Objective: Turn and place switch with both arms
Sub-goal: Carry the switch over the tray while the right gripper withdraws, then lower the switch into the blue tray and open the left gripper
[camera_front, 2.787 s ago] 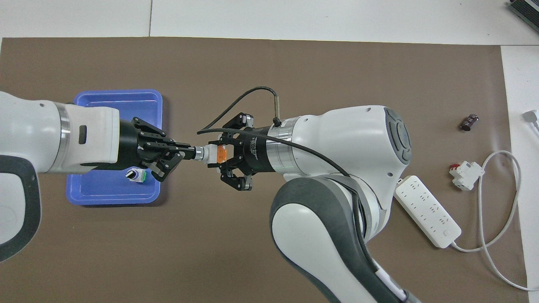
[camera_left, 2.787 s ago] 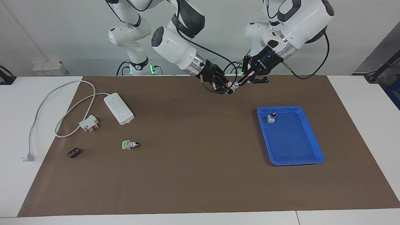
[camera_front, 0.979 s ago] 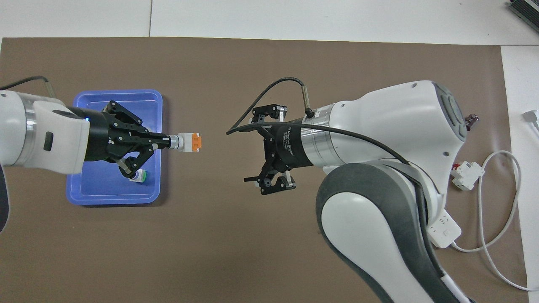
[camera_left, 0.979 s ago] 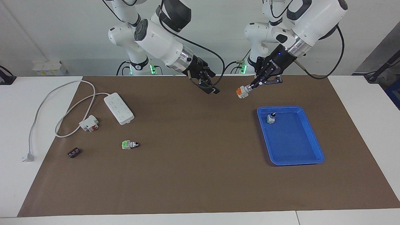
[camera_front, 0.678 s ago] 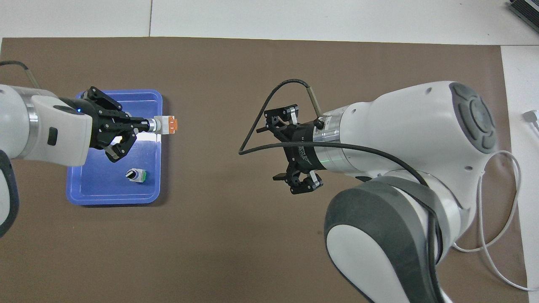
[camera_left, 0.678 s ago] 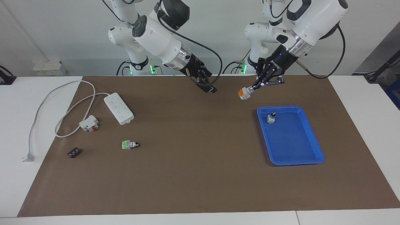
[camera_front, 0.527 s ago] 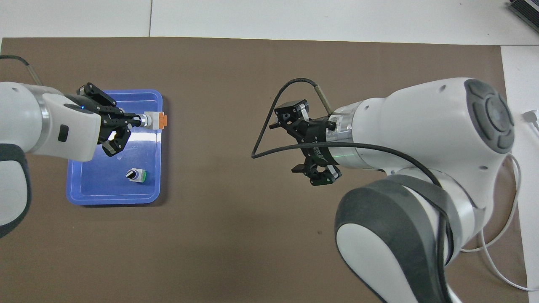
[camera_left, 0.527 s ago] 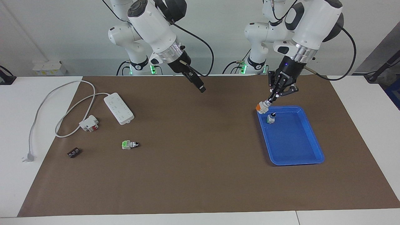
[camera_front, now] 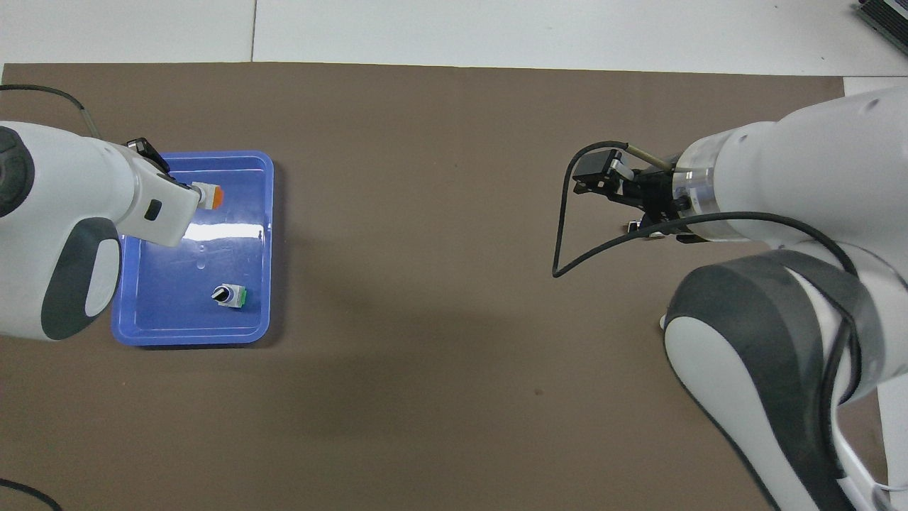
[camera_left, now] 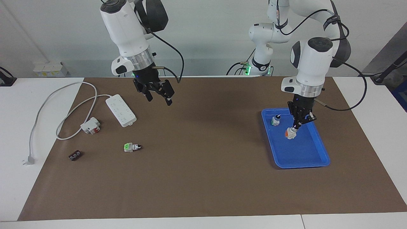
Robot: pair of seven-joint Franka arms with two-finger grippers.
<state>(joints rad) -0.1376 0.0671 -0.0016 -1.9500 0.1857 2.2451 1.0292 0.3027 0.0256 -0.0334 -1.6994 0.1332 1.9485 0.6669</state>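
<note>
In the facing view the left gripper (camera_left: 297, 124) hangs over the blue tray (camera_left: 321, 149), pointing straight down, its fingers clamped on the black knob end of the switch (camera_left: 290, 133), whose orange end block points down at the tray floor; the block is still well above the floor. A green-ended switch (camera_left: 275, 121) already stands in the tray, well apart from the held one and nearer to the robots. The right gripper (camera_left: 158, 93) hangs with its fingers spread wide and nothing between them, over the brown mat (camera_left: 203, 178) near the power strip (camera_left: 121, 110); that arm is moving away. Another green-ended switch (camera_left: 131, 147) lies on the mat toward the right arm's end of the table. In the overhead view the left arm's wrist hides its own gripper, and only the switch's whitish body and orange end (camera_front: 210, 195) show, over the part of the tray (camera_front: 234, 160) farther from the robots, well apart from the green-ended switch (camera_front: 230, 296). By these views the placing step is in hand. The next move calls for lowering until the orange block rests on the tray floor, then opening the fingers and lifting straight up so the switch does not topple.
</note>
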